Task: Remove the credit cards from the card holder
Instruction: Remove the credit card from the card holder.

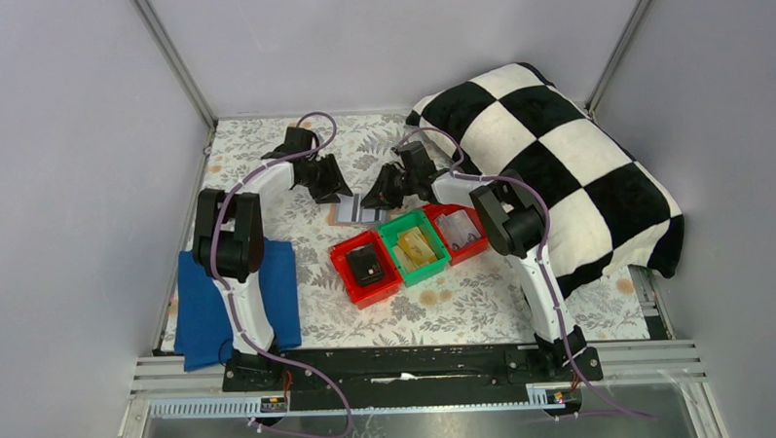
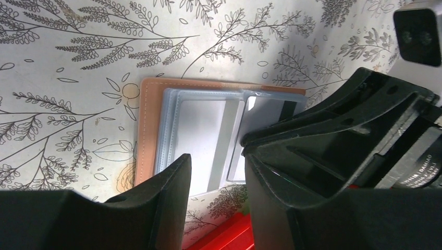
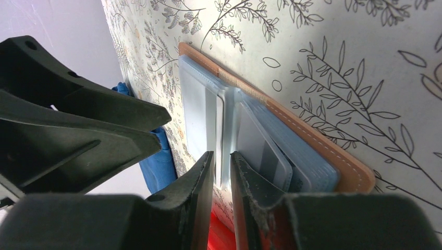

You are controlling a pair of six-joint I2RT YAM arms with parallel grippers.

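Observation:
The salmon-pink card holder (image 1: pixel 358 212) lies open on the floral cloth between my two grippers. In the left wrist view its pink edge (image 2: pixel 148 130) frames grey-blue sleeves holding pale credit cards (image 2: pixel 200 135). My left gripper (image 2: pixel 217 161) is open and empty, its fingers straddling the holder's near edge. In the right wrist view the holder (image 3: pixel 312 135) shows stacked sleeves and cards (image 3: pixel 255 140). My right gripper (image 3: pixel 221 161) is nearly closed, with a thin pale card edge standing between its fingertips. Both grippers show from above, the left (image 1: pixel 336 190) and the right (image 1: pixel 381 195).
A red bin (image 1: pixel 364 268) with a black item, a green bin (image 1: pixel 416 245) with yellow contents and another red bin (image 1: pixel 458 231) stand just in front of the holder. A blue cloth (image 1: pixel 202 313) lies at the left. A checkered pillow (image 1: pixel 567 164) fills the back right.

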